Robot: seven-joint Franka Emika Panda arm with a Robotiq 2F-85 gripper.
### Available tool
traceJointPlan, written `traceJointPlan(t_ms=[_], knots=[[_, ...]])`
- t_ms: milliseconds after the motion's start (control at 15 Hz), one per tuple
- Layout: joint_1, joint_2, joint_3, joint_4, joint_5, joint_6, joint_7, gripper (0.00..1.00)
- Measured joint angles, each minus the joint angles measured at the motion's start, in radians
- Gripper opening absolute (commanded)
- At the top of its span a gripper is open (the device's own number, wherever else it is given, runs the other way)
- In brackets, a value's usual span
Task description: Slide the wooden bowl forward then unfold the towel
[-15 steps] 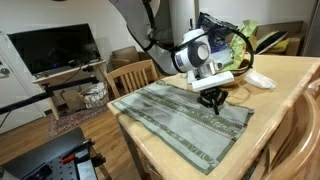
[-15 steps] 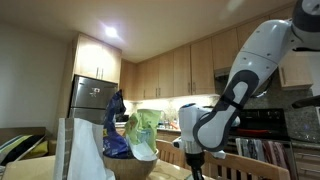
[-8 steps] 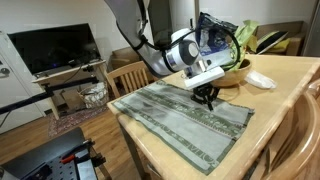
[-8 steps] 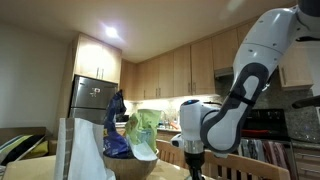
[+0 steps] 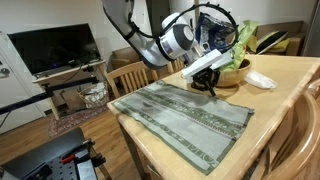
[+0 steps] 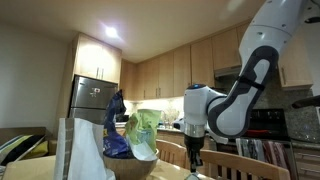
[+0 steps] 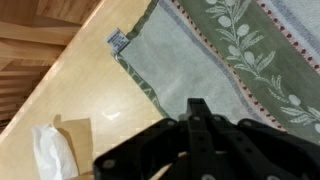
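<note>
- Fingers first: the gripper [image 7: 196, 105] is clenched tight, tips pressed together, and I can't tell if any cloth is caught between them.
- In the wrist view the tips overlap the towel [image 7: 250, 50] by its hem, with the little label tag [image 7: 118, 39] up at 10 o'clock. I can't tell if the tips touch the fabric. If they do, any sideways move pulls it along.
- If I go for a corner with the tips pinched like this, I'll just poke the cloth into the table [image 5: 290, 100]. They need opening first.
- In an exterior view the towel [image 5: 180, 115] looks spread mostly flat, running from the gripper [image 5: 207, 88] toward 7 o'clock. Its near end sits close to the table edge, so a hard tug that way could drag it off.
- The wooden bowl [image 5: 236, 73] sits just beside the gripper at about 2 o'clock, piled with blue and green bags. A careless wrist swing could clip the rim and tip the load.
- The crumpled white paper [image 5: 262, 80] at 3 o'clock would get shoved next.
</note>
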Motion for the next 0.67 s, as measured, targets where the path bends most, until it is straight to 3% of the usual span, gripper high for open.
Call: traceJointPlan(t_ms=[467, 667], knots=[[-0.087, -0.177, 0.103, -0.283, -0.002, 0.065, -0.157, 0.01], [-0.102, -0.202, 0.123, -0.332, -0.001, 0.066, -0.175, 0.01]])
